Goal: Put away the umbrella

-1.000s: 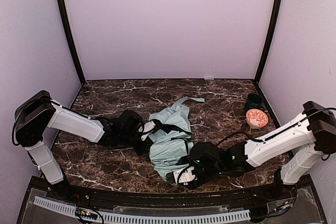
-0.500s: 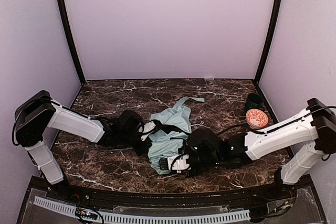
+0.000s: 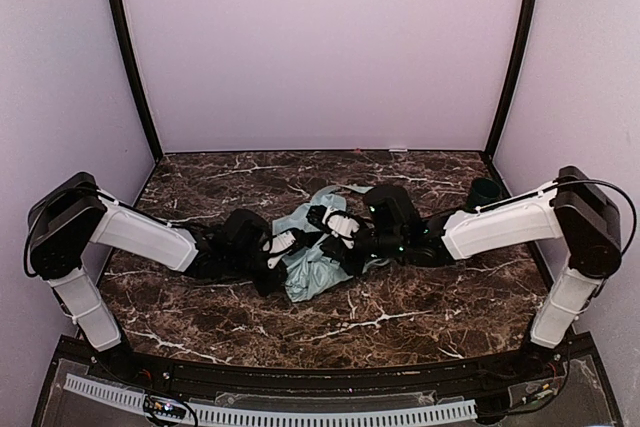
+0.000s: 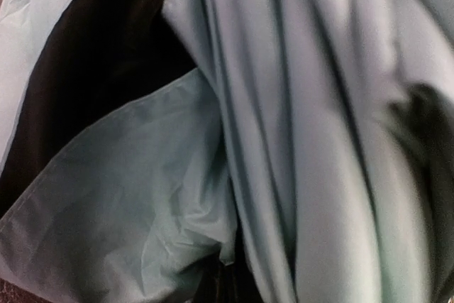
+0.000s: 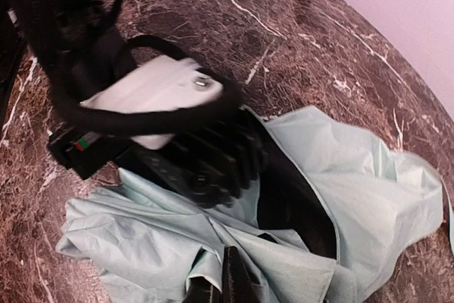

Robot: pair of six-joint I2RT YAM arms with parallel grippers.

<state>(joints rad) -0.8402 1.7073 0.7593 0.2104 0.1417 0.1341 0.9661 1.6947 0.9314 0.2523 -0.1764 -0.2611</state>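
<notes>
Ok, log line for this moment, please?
left gripper shut on umbrella | right gripper shut on umbrella | umbrella crumpled on table

I find no writing, number or brand that I can read in any of my views. The one thing that looks like a label is a small red-and-green sticker (image 5: 79, 145) on the black plug at the side of my left arm (image 5: 152, 97). It shows at the left of my right wrist view, just past the far-left edge of the umbrella (image 5: 142, 239). It is too small for me to make out any letters.
</notes>
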